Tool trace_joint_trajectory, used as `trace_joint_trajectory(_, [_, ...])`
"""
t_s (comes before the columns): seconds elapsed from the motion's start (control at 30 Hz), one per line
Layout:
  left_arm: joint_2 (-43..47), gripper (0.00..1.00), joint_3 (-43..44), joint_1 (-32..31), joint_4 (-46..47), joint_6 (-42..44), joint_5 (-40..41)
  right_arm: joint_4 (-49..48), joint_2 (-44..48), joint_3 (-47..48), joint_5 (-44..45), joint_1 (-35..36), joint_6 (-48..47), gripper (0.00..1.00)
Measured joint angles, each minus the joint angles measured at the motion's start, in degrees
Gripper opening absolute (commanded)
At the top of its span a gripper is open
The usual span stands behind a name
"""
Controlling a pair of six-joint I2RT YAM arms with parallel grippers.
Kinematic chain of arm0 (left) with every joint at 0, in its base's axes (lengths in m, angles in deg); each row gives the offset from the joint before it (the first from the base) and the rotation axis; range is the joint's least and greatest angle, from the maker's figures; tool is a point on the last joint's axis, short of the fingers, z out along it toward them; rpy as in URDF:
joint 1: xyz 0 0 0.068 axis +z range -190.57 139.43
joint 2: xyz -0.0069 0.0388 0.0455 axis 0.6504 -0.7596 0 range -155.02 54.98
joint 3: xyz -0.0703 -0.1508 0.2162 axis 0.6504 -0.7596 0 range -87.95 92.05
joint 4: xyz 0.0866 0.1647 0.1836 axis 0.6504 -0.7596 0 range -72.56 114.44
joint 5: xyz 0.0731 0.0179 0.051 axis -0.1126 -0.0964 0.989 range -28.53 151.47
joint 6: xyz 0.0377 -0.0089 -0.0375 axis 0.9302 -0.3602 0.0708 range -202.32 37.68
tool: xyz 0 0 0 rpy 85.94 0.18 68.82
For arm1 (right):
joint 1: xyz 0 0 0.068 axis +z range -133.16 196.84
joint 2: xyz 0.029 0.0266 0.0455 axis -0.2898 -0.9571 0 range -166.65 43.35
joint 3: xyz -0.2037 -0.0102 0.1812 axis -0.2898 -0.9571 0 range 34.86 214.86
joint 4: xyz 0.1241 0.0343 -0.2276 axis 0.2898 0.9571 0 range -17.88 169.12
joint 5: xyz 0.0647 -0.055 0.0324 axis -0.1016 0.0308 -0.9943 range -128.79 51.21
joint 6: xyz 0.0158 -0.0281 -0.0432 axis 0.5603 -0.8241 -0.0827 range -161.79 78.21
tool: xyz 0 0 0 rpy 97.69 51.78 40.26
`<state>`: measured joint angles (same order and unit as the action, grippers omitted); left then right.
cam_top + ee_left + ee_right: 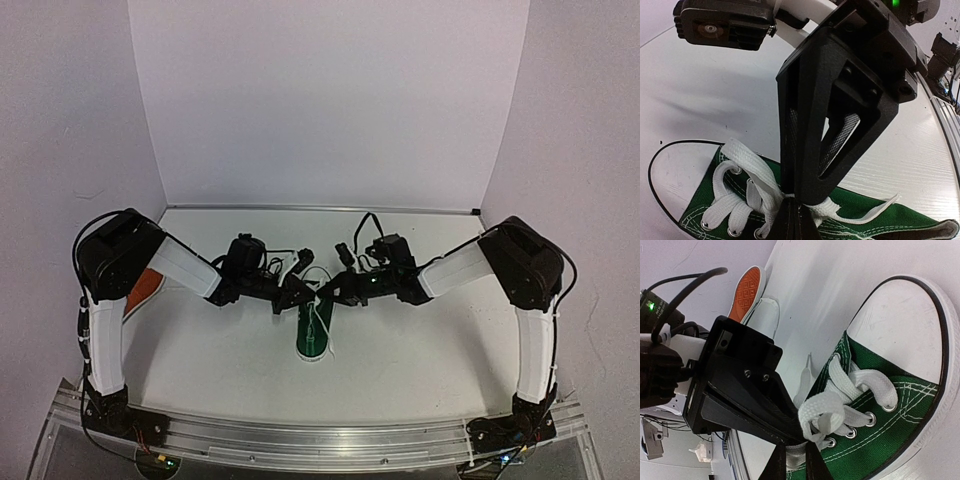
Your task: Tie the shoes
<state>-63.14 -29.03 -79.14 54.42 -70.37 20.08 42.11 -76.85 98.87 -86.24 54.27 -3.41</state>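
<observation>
Both clamped shut on laces [840, 402] of the green shoe [313, 338], left gripper [791, 207] facing right gripper [796, 450], apparently to pull them tight.

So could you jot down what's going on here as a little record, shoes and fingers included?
green shoe: upright, in the middle
white laces: threaded, no finished bow
left fingers: shut on the white laces
right fingers: shut on the white laces
orange shoe: off to the left, sole showing, untouched
</observation>
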Motion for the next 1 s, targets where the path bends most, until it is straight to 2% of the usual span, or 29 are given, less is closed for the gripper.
trace_joint_trajectory(0.37, [0.0, 0.0, -0.1, 0.5, 0.2, -1.4, 0.1, -7.1, -3.0, -0.6, -1.8, -0.1, 4.8, 0.13])
trace_joint_trajectory(0.53, [0.0, 0.0, -0.3, 0.6, 0.9, -2.0, 0.0, -11.9, -3.6, -2.9, -2.1, -0.1, 8.1, 0.09])
trace_joint_trajectory(0.73, [0.0, 0.0, -0.3, 0.6, 1.6, -2.0, 0.0, -16.8, -4.5, -5.7, -2.3, 0.0, 12.3, 0.11])
trace_joint_trajectory(1.0, [0.0, 0.0, -0.3, 0.7, 1.6, -2.6, 0.0, -27.2, -7.7, -6.8, -3.6, 0.0, 19.3, 0.12])
